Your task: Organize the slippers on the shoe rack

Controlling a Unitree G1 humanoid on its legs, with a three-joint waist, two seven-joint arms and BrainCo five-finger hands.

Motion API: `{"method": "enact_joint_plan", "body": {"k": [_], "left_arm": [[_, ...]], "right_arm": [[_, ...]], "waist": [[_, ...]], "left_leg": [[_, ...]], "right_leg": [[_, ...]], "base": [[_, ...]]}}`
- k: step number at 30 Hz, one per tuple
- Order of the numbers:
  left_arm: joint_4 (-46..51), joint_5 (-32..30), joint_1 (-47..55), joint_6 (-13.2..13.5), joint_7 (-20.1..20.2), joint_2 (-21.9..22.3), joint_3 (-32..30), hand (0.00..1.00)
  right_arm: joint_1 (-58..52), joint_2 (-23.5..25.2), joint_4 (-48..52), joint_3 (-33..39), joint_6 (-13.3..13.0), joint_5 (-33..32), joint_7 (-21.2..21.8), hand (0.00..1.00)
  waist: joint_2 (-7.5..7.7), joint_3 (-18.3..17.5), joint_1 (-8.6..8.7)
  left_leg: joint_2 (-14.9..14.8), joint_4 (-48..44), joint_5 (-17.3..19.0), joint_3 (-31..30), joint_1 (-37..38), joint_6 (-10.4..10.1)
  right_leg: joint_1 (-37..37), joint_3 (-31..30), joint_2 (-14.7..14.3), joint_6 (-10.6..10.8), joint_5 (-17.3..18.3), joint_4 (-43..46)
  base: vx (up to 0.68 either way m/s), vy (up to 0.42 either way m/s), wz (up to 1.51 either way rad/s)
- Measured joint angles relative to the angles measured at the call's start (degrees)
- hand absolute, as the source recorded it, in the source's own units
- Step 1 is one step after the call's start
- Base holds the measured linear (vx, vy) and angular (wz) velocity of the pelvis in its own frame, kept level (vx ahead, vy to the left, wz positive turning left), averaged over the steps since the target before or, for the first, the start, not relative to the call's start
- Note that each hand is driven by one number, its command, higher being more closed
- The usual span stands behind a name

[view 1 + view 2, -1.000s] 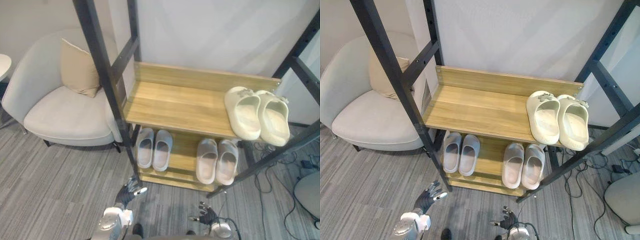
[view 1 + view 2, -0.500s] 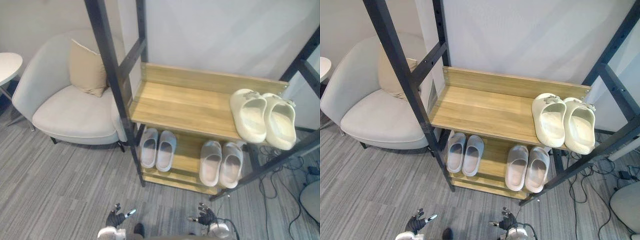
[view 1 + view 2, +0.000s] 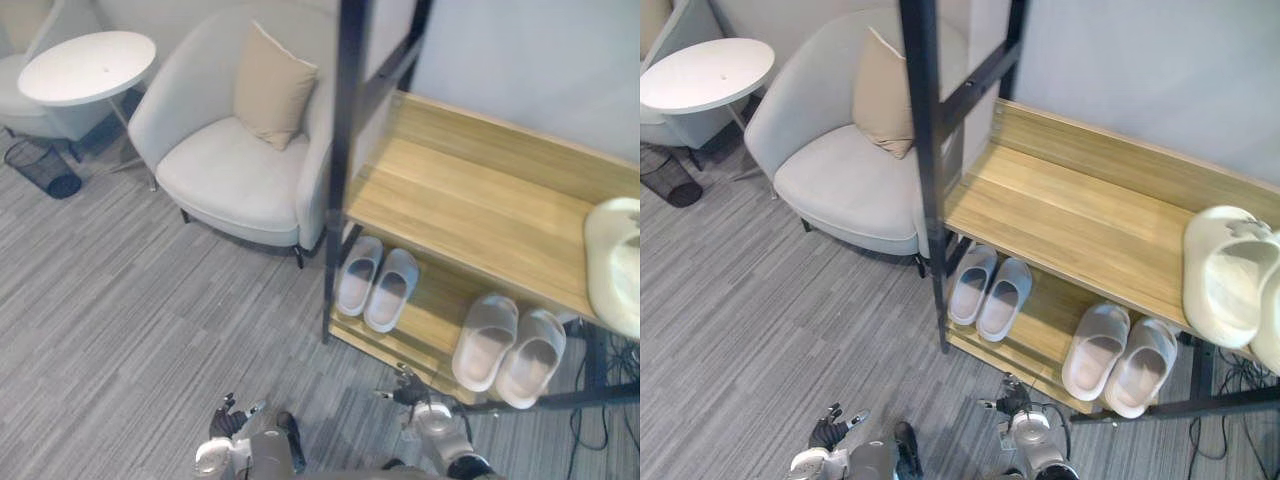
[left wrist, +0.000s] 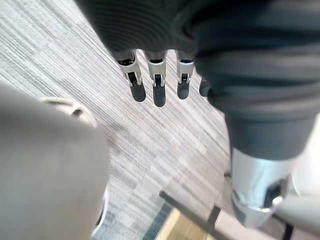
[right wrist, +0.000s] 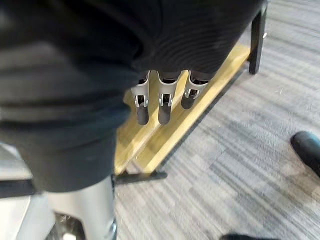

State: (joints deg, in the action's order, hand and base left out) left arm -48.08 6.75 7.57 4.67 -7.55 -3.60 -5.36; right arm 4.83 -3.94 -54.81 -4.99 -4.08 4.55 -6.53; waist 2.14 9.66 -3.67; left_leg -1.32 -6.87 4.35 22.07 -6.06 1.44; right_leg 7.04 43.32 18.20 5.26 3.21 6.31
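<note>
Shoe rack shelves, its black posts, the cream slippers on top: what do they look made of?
Shelves: light wood or wood-look laminate, matte, with visible grain lines. Posts: likely metal with a black matte coat, judging by the slim straight bars. Cream slippers: probably moulded foam or rubber, since they look thick, smooth and one-piece.

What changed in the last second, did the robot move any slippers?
No slipper moved. The left hand, open and empty, came down from beside the black post of the wooden shoe rack to low over the grey carpet. The picture shifted because the camera turned. The cream slippers on top, the pale grey pair and the beige-grey pair below, and the open right hand stayed put.
</note>
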Motion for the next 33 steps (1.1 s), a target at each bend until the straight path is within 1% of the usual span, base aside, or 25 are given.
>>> {"method": "enact_joint_plan", "body": {"k": [1, 2, 3, 4, 5, 6, 7, 8, 9, 10, 11, 12, 14, 16, 19, 21, 23, 26, 28, 29, 30, 31, 32, 33], "left_arm": [[0.0, 0.0, -0.1, 0.0, 0.0, 0.2, 0.0, 0.00], [0.0, 0.0, 0.0, 0.0, 0.0, 0.2, 0.1, 0.00], [-0.2, 0.0, 0.0, 0.0, 0.0, -0.1, 0.3, 0.00], [-0.8, -0.1, -0.1, 0.0, 0.0, -0.2, 0.7, 0.00], [-1.2, -0.5, -0.4, 0.0, 0.0, -0.7, 1.6, 0.00], [-1.4, -0.7, -0.7, 0.0, -0.1, -1.1, 2.3, 0.00], [-2.2, -1.3, -1.5, 0.0, 0.0, -1.1, 2.5, 0.00], [-2.7, -1.8, -1.8, 0.0, -0.1, -1.0, 2.5, 0.00], [-2.9, -2.0, -1.9, 0.0, -0.1, -1.1, 2.5, 0.00], [-3.1, -2.1, -2.1, 0.0, -0.1, -1.3, 2.5, 0.00], [-3.2, -2.1, -2.3, 0.0, -0.1, -1.6, 2.5, 0.00], [-3.8, -2.2, -2.5, -0.1, -0.1, -1.4, 2.5, 0.00], [-4.0, -2.2, -2.3, 0.0, -0.3, 0.1, 2.3, 0.00], [-4.7, -2.2, -2.2, 0.0, -1.0, 0.3, 2.4, 0.00], [-4.8, -2.2, -2.3, 0.0, -1.1, 0.1, 2.4, 0.00], [-4.9, -2.2, -2.3, 0.1, -1.1, -0.2, 2.4, 0.00], [-4.9, -2.2, -2.3, 0.0, -1.2, -0.3, 2.4, 0.00], [-5.2, -2.2, -2.6, 0.1, -1.2, -0.5, 2.6, 0.00], [-5.4, -2.2, -3.9, 0.0, -1.3, -0.7, 3.9, 0.00], [-5.4, -2.1, -4.5, 0.0, -1.3, -0.7, 4.6, 0.00], [-4.7, -2.0, -5.1, 0.0, -1.3, -0.7, 5.3, 0.00], [-3.6, -1.9, -5.4, 0.0, -1.3, -0.2, 5.4, 0.00], [-3.4, -1.5, -5.8, 0.0, -1.4, 0.6, 5.1, 0.00], [-3.3, -1.0, -5.9, 0.0, -1.4, 0.7, 4.6, 0.00]], "right_arm": [[0.2, -0.1, -0.1, -0.1, 0.2, 0.0, 0.2, 0.00], [0.3, 0.0, -0.1, -0.4, 0.2, 0.0, 0.4, 0.00], [0.0, 0.3, -0.1, -0.9, 0.2, 0.1, 0.6, 0.00], [-0.6, 0.5, -0.1, -0.9, 0.2, 0.1, 0.9, 0.00], [-1.5, 0.8, 0.0, -0.9, 0.1, 0.1, 1.0, 0.00], [-2.4, 1.0, 0.0, -0.9, 0.1, 0.1, 1.0, 0.00], [-3.4, 1.0, 0.0, -1.0, 0.1, 0.1, 1.1, 0.00], [-4.1, 1.1, 0.1, -1.0, 0.1, 0.1, 1.1, 0.00], [-4.5, 1.1, 0.1, -1.0, 0.1, 0.1, 1.1, 0.00], [-4.6, 1.2, 0.1, -1.2, 0.1, 0.1, 1.1, 0.00], [-4.9, 1.3, 0.0, -2.0, 0.1, 0.0, 1.0, 0.00], [-4.6, 1.1, -0.1, -2.0, 0.1, -0.1, 1.1, 0.00], [-3.4, 0.9, 0.0, -2.0, 0.1, -0.1, 1.1, 0.00], [-3.1, 1.4, 0.0, -2.4, 0.1, -0.1, 1.5, 0.00], [-3.1, 1.7, 0.0, -4.4, 0.1, 0.0, 1.8, 0.00], [-3.0, 1.6, 0.0, -4.8, 0.1, 0.0, 1.9, 0.00], [-3.0, 1.6, 0.0, -4.8, 0.1, 0.0, 1.9, 0.00], [-3.0, 1.7, 0.0, -7.1, 0.0, 0.0, 2.0, 0.00], [-2.6, 2.0, 0.0, -7.6, -0.1, 0.0, 2.0, 0.00], [-2.2, 2.3, 0.0, -7.7, -0.1, 0.0, 2.1, 0.00], [-1.5, 2.3, 0.0, -7.6, -0.1, 0.0, 2.0, 0.00], [-1.1, 2.3, 0.0, -7.5, -0.1, 0.0, 2.0, 0.00], [-0.6, 2.2, 0.1, -7.6, -0.1, 0.0, 1.9, 0.00], [0.4, 2.5, 0.1, -7.9, 0.0, 0.0, 1.9, 0.00]], "waist": [[-0.40, 0.3, -0.21], [-0.52, 0.5, -0.17], [-0.26, 0.6, -0.10], [-0.16, 0.8, 0.50], [-0.57, 0.9, 1.06], [-0.53, 0.9, 1.28], [-0.54, 1.0, 1.50], [-0.54, 1.0, 1.50], [-0.43, 0.9, 1.49], [0.11, 0.6, 1.42], [1.44, 0.5, 1.37], [1.13, 0.5, 1.21], [-1.42, -0.1, 0.71], [-1.91, -0.3, 0.55], [-0.95, -0.4, 0.34], [-0.47, -0.5, 0.36], [-0.33, -0.6, 0.35], [-0.18, -0.6, 0.41], [0.00, -0.6, 0.37], [0.19, -0.4, 0.47], [0.46, -0.2, 0.56], [0.29, -0.1, 0.87], [-0.54, -0.1, 0.96], [-0.15, 0.0, 0.60]], "left_leg": [[0.0, -0.2, 0.6, -0.3, 0.4, 0.2], [0.0, -0.3, 0.8, -0.9, 1.0, 0.1], [0.3, -0.4, 0.9, -1.9, 2.2, 0.4], [0.5, -0.4, 1.2, -4.1, 3.2, 0.7], [0.3, -0.6, 1.5, -6.7, 3.3, 0.5], [0.1, -0.5, 1.8, -9.6, 3.3, 0.6], [0.1, -0.2, 1.6, -13.2, 3.3, 0.4], [0.5, -0.1, 1.3, -15.9, 3.3, 0.5], [1.2, -0.1, 0.5, -17.9, 3.2, -0.2], [2.2, -0.1, 0.2, -19.7, 3.0, -0.5], [4.2, -0.2, 0.1, -21.5, 3.0, -0.8], [4.6, -0.1, 0.0, -23.1, 3.1, -1.1], [3.3, 2.4, -1.0, -24.7, 3.1, -2.3], [2.2, 4.5, -1.6, -26.0, 4.1, -3.0], [1.2, 6.3, -2.0, -26.7, 6.0, -3.7], [1.0, 7.0, -2.3, -27.6, 6.2, -4.1], [1.1, 7.1, -2.4, -28.1, 6.1, -4.1], [2.2, 7.0, -3.4, -30.7, 5.2, -4.1], [3.5, 6.6, -5.4, -32.1, 2.5, -3.9], [4.2, 6.3, -6.4, -31.6, 0.9, -3.6], [4.8, 5.9, -7.8, -28.0, -0.8, -2.7], [3.4, 3.9, -5.3, -16.6, -2.1, 2.8], [0.5, 0.5, -0.1, -4.4, -3.5, 4.4], [-2.0, -1.6, 2.2, 4.1, -3.6, 3.0]], "right_leg": [[-1.6, -0.2, 2.7, 0.2, 0.3, 7.2], [-3.2, -0.7, 4.7, 0.1, 0.2, 13.2], [-5.2, -3.7, 7.1, -1.0, -0.6, 20.8], [-8.1, -9.3, 8.1, -3.2, -1.5, 27.8], [-10.0, -15.3, 6.2, -3.0, 1.2, 30.8], [-11.1, -21.1, 2.4, -2.0, 4.3, 30.6], [-12.0, -28.1, -2.6, -1.7, 7.4, 28.4], [-12.3, -33.1, -6.3, -0.9, 9.2, 24.9], [-11.9, -36.5, -8.4, -0.2, 9.5, 20.7], [-12.0, -38.1, -9.3, -0.7, 8.8, 15.9], [-11.9, -37.1, -8.7, -1.0, 5.6, 10.0], [-10.4, -35.7, -8.1, 0.0, 6.3, 8.7], [-8.5, -33.5, -9.7, -0.9, 4.9, 3.6], [-6.6, -32.1, -11.2, -1.3, 3.9, 0.5], [-4.4, -30.9, -12.3, -1.4, 3.9, -0.7], [-3.8, -29.7, -12.5, -1.4, 3.9, -0.9], [-3.6, -29.1, -12.4, -1.4, 3.8, -1.0], [-2.7, -26.4, -11.9, -1.2, 3.6, -1.8], [-3.0, -22.6, -10.9, -1.1, 3.5, -1.8], [-3.1, -20.8, -10.3, -1.1, 3.5, -1.7], [-3.1, -18.0, -9.2, -1.1, 3.5, -1.4], [-3.1, -15.3, -9.1, -1.2, 3.6, -0.8], [-3.0, -13.4, -9.7, -1.0, 4.1, 0.1], [-2.9, -12.1, -9.7, -0.8, 4.2, 0.7]], "base": [[0.07, 0.123, 0.15], [0.09, 0.162, 0.18], [0.07, 0.140, 0.46], [0.08, 0.110, 0.82], [0.10, 0.003, 1.17], [0.12, -0.096, 1.57], [0.13, -0.117, 1.72], [0.12, -0.123, 1.73], [0.10, -0.133, 1.45], [0.12, -0.173, 1.34], [0.11, -0.174, 1.14], [0.15, -0.181, 0.91], [0.16, -0.180, 0.41], [0.13, -0.155, 0.22], [0.12, -0.124, 0.22], [0.09, -0.056, 0.26], [0.06, -0.012, 0.23], [0.02, -0.012, 0.52], [-0.04, 0.005, 0.93], [-0.08, 0.031, 1.17], [-0.10, 0.099, 1.22], [-0.11, 0.159, 1.23], [-0.08, 0.158, 0.96], [0.00, 0.131, 1.19]]}}
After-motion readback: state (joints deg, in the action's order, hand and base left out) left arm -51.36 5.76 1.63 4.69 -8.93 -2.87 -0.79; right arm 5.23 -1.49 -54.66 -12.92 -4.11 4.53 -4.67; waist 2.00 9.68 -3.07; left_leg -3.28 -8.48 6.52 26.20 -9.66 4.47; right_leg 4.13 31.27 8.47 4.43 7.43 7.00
